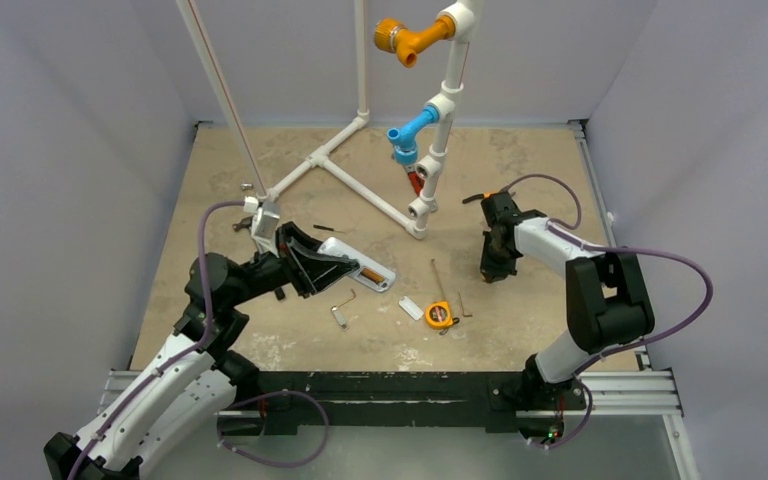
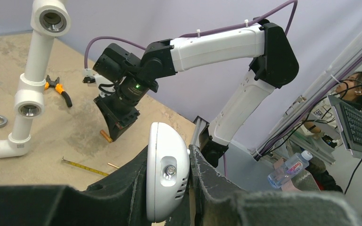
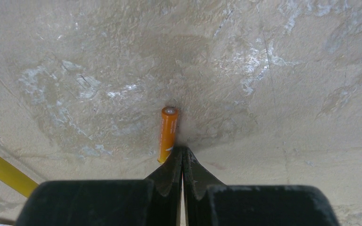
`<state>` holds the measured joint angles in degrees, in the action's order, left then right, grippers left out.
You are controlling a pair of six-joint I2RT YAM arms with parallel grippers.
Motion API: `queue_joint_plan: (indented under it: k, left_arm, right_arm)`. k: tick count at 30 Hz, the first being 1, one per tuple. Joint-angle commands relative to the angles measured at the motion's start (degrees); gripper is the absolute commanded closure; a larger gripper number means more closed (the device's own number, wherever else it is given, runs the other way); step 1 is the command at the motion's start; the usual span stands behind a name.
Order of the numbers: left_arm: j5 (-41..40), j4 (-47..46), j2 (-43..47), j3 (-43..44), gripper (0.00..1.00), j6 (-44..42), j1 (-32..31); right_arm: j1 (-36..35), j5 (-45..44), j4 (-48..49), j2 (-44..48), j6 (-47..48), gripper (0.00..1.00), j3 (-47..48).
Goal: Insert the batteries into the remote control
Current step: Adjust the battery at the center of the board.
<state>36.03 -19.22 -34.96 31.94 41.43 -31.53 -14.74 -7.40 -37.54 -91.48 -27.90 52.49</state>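
Your remote control (image 2: 166,155) is white with a small silvery lens at its tip, set in the black left end effector (image 2: 168,188). The battery (image 3: 168,133) is orange with a silver cap, and the right end effector (image 3: 183,162) is black too. Your tabletop (image 3: 273,70) is tan, mottled with chalky white patches. The pipe frame (image 1: 452,75) is white and carries an orange fitting (image 1: 407,38) and a blue fitting (image 1: 410,128). In front of the frame, the tape measure (image 1: 441,314) is yellow. The arm cables (image 1: 203,255) are purple.
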Motion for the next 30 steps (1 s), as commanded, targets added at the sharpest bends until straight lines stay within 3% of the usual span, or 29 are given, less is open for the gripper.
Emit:
queue_joint_plan:
  k: [1, 22, 30]
  left_arm:
    - [0.5, -4.1, 0.0, -0.1, 1.0, 0.8, 0.1]
    - [0.4, -3.8, -0.3, -0.1, 1.0, 1.0, 0.1]
    - [0.4, -3.9, -0.6, 0.0, 1.0, 1.2, 0.1]
  right_arm:
    - [-0.7, 2.9, 5.8, -2.2, -1.4, 1.0, -0.9]
    - [-0.7, 8.5, 10.7, -5.0, -2.0, 1.0, -1.0]
    - [-0.7, 5.2, 12.9, 2.7, -1.4, 1.0, -1.9]
